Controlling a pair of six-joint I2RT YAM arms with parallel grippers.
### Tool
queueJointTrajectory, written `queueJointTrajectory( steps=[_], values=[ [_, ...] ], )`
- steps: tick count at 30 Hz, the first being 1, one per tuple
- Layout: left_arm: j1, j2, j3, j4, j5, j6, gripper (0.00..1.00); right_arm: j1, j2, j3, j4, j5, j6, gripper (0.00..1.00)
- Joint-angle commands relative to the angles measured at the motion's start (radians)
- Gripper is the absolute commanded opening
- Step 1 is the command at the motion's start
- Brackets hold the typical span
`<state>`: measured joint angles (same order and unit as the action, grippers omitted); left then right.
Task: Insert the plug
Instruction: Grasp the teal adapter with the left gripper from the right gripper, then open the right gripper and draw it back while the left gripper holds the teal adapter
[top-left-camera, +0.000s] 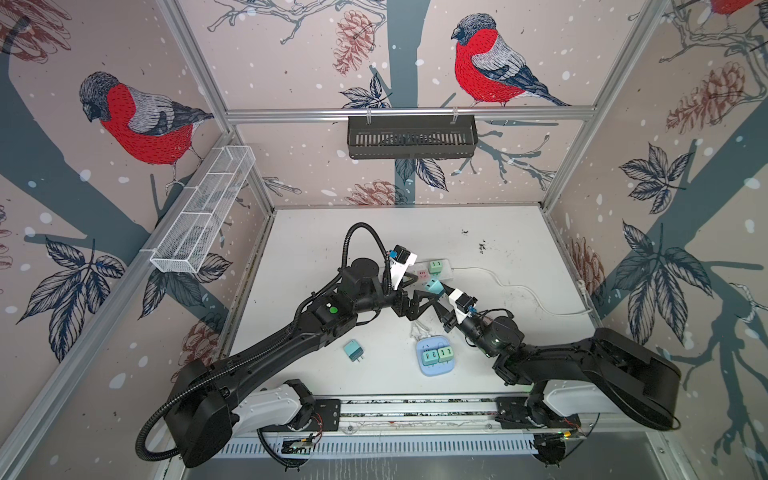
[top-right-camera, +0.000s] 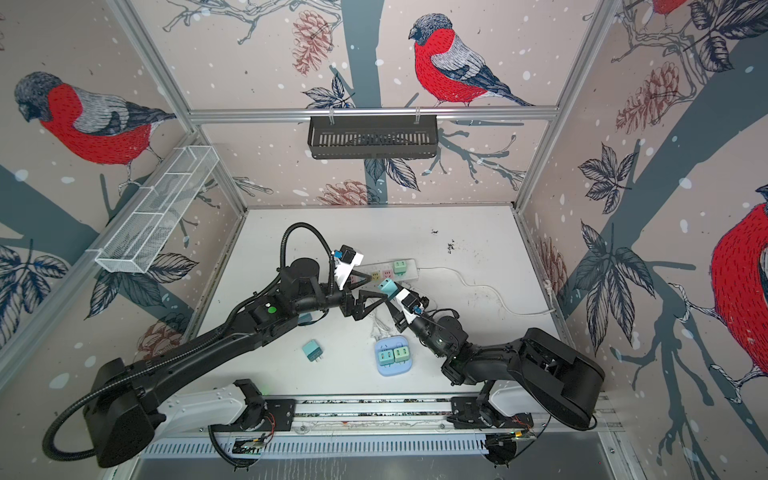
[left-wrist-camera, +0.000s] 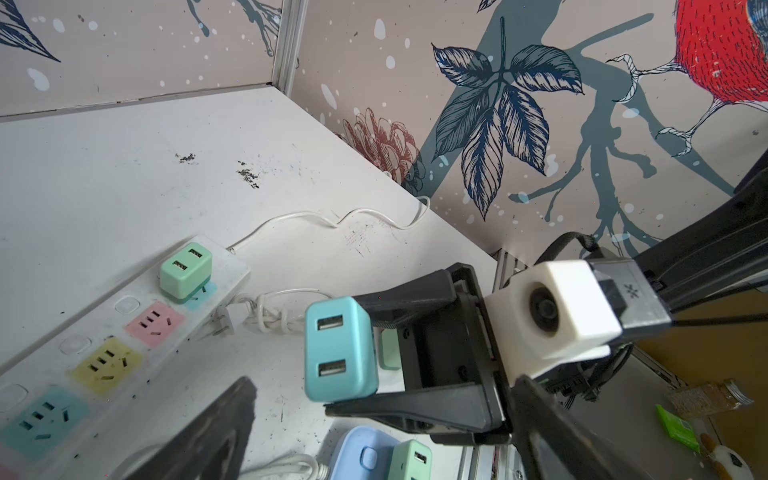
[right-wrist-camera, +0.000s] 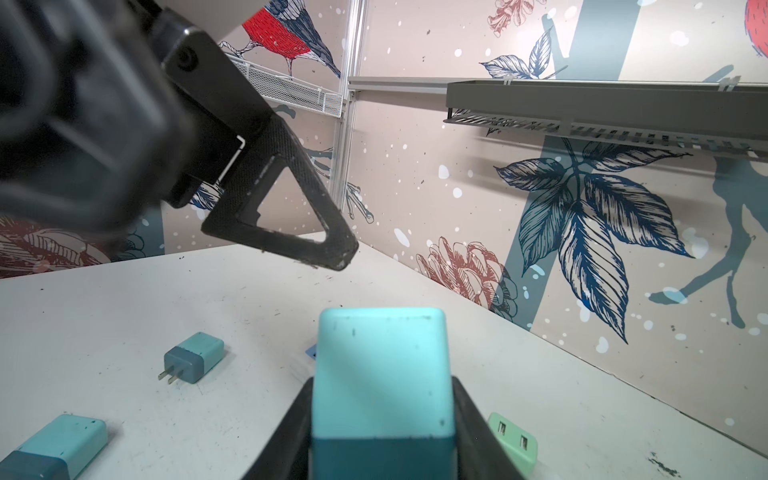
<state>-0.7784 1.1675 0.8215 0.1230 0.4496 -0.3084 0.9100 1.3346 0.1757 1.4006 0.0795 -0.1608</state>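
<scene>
— Right gripper (left-wrist-camera: 347, 353) has the teal plug (right-wrist-camera: 381, 374) pinched by its sides, with the USB ports pointing away from its wrist. Anyone see where that plug is relative to the strip?

— Not in yet lol. In both top views it's just beside the near edge of the white power strip (left-wrist-camera: 230, 270), held up off the table (top-left-camera: 498, 232). The strip's end socket already has a green plug (left-wrist-camera: 185, 270) sitting in it. The pink socket (left-wrist-camera: 154, 324), yellow socket (left-wrist-camera: 106, 365) and blue socket (left-wrist-camera: 43, 415) are all free.

— And the left gripper (top-left-camera: 422, 305)?

— Spread wide, gripping nothing. It's right next to the held plug, and one finger (right-wrist-camera: 291, 245) hangs above the table.

— Other stuff lying around?

— A spare teal plug (top-left-camera: 353, 350) lies on its side, prongs out, well apart from the strip. There's also a light-blue block (top-left-camera: 432, 371) with a teal plug and a green plug (top-left-camera: 430, 356) standing in it, near the right arm.
</scene>
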Motion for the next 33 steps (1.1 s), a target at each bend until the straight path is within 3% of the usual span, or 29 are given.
queueJointTrajectory(
  steps=[1, 15, 26, 27, 30, 33],
  values=[
    [-0.002, 0.014, 0.013, 0.006, 0.036, -0.008, 0.93, 0.004, -0.008, -0.008, 0.068, 0.011, -0.014, 0.09],
    [-0.019, 0.104, 0.045, 0.023, 0.083, -0.020, 0.85, 0.016, -0.015, -0.018, 0.089, -0.001, -0.020, 0.09],
    [-0.019, 0.188, 0.119, 0.012, 0.063, -0.032, 0.60, 0.032, -0.023, -0.025, 0.103, -0.023, -0.029, 0.10],
    [-0.019, 0.196, 0.126, 0.008, 0.068, -0.034, 0.55, 0.033, -0.023, -0.024, 0.103, -0.023, -0.029, 0.10],
    [-0.019, 0.214, 0.148, -0.012, 0.075, -0.031, 0.26, 0.033, -0.023, -0.027, 0.101, -0.019, -0.030, 0.10],
    [-0.019, 0.218, 0.153, -0.023, 0.056, -0.024, 0.02, 0.033, -0.022, -0.027, 0.107, -0.013, -0.028, 0.17]
  ],
)
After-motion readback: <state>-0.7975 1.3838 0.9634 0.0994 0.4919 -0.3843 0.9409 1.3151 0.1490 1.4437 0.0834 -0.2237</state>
